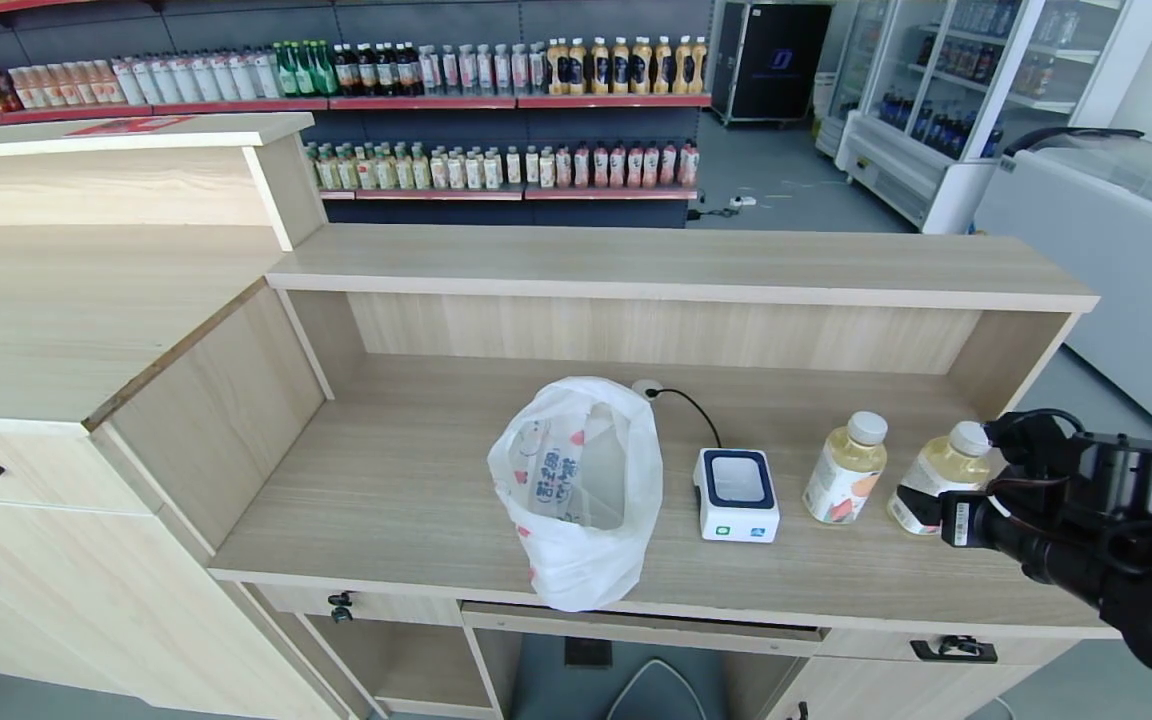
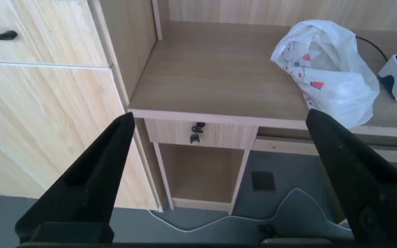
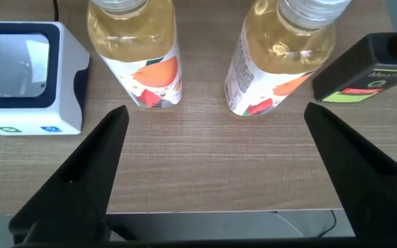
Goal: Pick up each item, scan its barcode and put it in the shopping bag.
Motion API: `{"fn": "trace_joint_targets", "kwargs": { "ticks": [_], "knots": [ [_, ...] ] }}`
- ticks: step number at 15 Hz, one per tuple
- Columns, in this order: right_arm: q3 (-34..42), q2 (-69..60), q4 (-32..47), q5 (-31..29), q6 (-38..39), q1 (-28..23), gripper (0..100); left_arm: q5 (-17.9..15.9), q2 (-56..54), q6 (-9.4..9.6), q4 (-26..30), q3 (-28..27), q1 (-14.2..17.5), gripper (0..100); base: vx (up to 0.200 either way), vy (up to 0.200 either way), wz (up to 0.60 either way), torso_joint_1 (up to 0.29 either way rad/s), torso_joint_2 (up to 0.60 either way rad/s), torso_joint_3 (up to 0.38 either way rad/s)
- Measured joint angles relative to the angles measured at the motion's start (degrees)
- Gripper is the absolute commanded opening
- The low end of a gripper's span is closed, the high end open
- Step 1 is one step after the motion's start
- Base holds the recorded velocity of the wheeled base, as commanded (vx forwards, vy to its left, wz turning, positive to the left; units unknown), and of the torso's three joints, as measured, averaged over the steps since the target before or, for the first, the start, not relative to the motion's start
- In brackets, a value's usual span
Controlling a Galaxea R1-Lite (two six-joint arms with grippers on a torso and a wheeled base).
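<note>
We find the shopping bag standing open at the middle of the front edge of the counter, with nothing inside. The barcode scanner sits just beside it, toward the right end. Beyond the scanner, the first juice bottle and the second juice bottle stand upright, near each other but apart. The right gripper hovers at the front right corner facing both bottles, fingers spread, empty. The left gripper hangs off the front left corner, fingers spread, empty.
</note>
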Motion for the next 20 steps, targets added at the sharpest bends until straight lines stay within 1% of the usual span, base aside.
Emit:
{"fn": "trace_joint_targets", "kwargs": {
  "ticks": [3,6,8,12,16,18,20],
  "knots": [
    [-1.5,3.5,-2.8,0.0,0.0,0.0,100,0.0,0.0,-0.02,0.0,0.0,0.0,100,0.0,0.0,0.0,0.0,0.0,0.0],
    [-4.5,7.3,-6.4,0.6,0.0,0.2,100,0.0,0.0,0.0,0.0,0.0,0.0,100,0.0,0.0,0.0,0.0,0.0,0.0],
    [-6.5,10.0,-8.1,2.4,-0.4,0.8,100,0.0,0.0,0.0,0.0,0.0,0.0,100,0.0,0.0,0.0,0.0,0.0,0.0],
    [-9.9,14.4,-9.7,3.3,-1.4,3.5,100,0.0,0.0,-0.02,0.0,0.0,0.0,100,0.0,0.0,0.0,0.0,0.0,0.0],
    [-13.4,17.7,-9.9,2.8,-2.2,6.7,100,0.0,0.0,0.0,0.0,0.0,0.0,100,0.0,0.0,0.0,0.0,0.0,0.0],
    [-15.0,19.2,-10.0,2.7,-4.9,7.1,100,0.0,0.0,0.0,0.0,0.0,0.0,100,0.0,0.0,0.0,0.0,0.0,0.0],
    [-16.7,20.6,-10.0,2.5,-5.8,7.3,100,0.0,0.0,0.0,0.0,0.0,0.0,100,0.0,0.0,0.0,0.0,0.0,0.0]
  ]
}}
